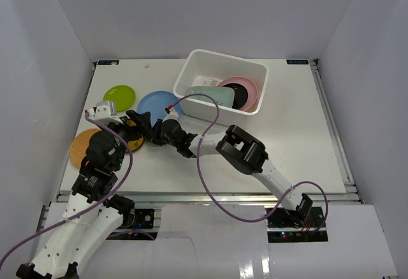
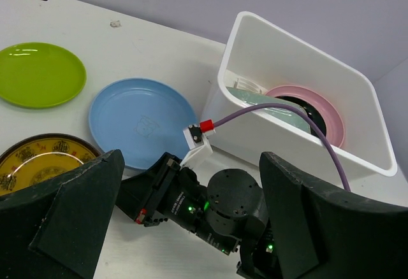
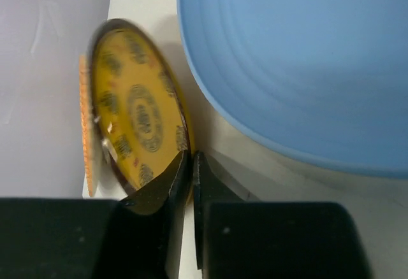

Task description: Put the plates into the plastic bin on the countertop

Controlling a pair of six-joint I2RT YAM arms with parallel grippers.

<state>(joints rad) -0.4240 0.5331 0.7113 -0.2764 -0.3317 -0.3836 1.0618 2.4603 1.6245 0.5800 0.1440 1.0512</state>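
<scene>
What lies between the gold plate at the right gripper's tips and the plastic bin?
Only the blue plate, flat on the countertop between the gold plate and the plastic bin. It sits low, so a lifted plate should probably clear it.

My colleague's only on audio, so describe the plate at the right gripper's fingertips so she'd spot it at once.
Find the white bin, then the blue plate to its left. Beside that, on the near-left, lies the brown-rimmed plate, the only one with a yellow-gold face printed with dark medallions.
</scene>
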